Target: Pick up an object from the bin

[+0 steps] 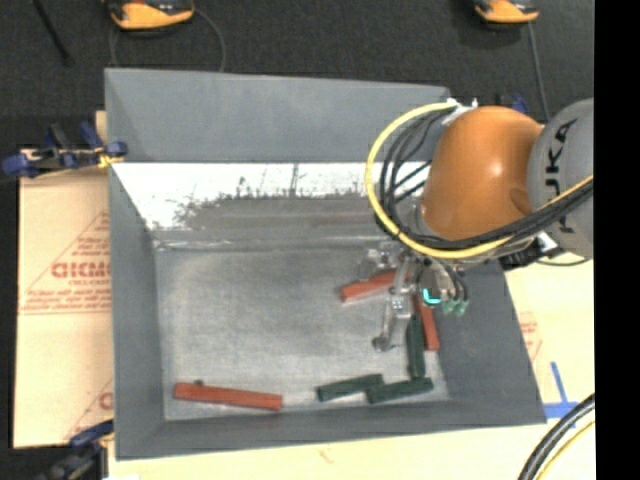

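My gripper (398,306) hangs low in the right half of the bin, beneath the arm's wrist. A short red-brown stick (362,291) lies just to its left, touching or passing under it. A second red-brown stick (430,328) lies just to its right, pointing toward the front. Beside that one, a dark green stick (415,351) runs front to back right below the gripper. Whether anything sits inside the gripper is hidden.
Two more dark green sticks (350,388) (401,391) lie along the front wall, right of centre. A long red-brown stick (228,397) rests at the front left. The arm comes in over the bin's right rim.
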Motion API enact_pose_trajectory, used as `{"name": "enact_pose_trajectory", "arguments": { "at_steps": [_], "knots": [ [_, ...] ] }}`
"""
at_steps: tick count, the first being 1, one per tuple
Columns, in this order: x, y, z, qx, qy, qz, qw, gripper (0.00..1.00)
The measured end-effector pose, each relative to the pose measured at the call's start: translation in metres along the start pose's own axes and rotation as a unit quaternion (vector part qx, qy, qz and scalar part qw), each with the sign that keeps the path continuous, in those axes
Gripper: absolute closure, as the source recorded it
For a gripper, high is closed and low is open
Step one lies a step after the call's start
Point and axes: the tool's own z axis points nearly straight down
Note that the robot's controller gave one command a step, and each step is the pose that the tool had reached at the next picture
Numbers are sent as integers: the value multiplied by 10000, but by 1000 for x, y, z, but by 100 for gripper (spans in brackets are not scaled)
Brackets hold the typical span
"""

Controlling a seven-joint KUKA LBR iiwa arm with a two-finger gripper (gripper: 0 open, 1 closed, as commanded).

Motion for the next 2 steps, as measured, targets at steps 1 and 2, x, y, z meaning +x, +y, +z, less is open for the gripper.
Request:
{"name": "enact_pose_trajectory", "arguments": {
  "at_steps": [1, 2],
  "knots": [
    [-25, -36, 119, -3, -8, 429, 9991, 0],
    [44, -7, 125, -5, 2, 188, 9998, 0]
  ]
}}
